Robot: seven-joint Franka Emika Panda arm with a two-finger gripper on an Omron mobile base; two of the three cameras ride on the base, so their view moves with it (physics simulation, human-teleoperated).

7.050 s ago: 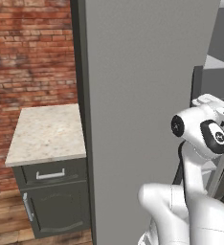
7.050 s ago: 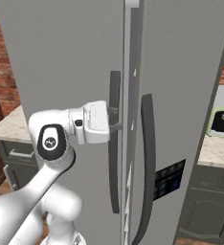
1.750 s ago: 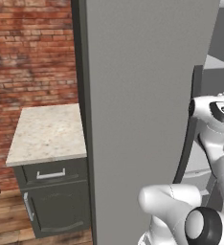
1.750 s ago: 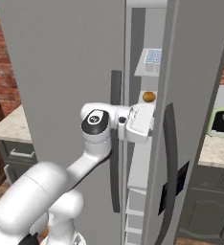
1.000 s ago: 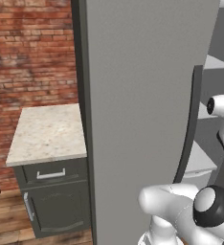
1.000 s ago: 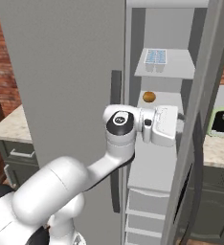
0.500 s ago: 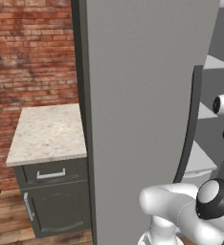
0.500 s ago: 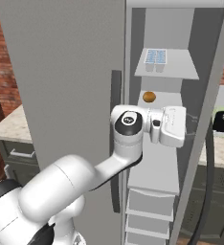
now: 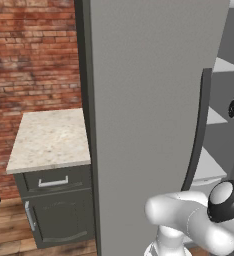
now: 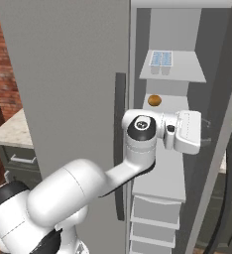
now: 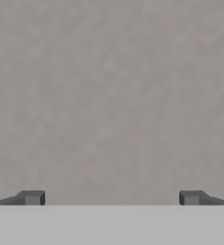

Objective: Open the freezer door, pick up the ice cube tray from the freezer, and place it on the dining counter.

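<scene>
On the top freezer shelf (image 10: 187, 67) ahead of me lies the ice cube tray (image 10: 161, 58). A small round orange thing (image 10: 154, 100) rests on the shelf below.

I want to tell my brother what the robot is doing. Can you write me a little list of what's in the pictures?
freezer door: swung open at the right
ice cube tray: on the upper freezer shelf
round orange thing: on the shelf below the tray
end effector: open, holding nothing, facing a plain grey surface
small stone-topped cabinet: left of the freezer
</scene>
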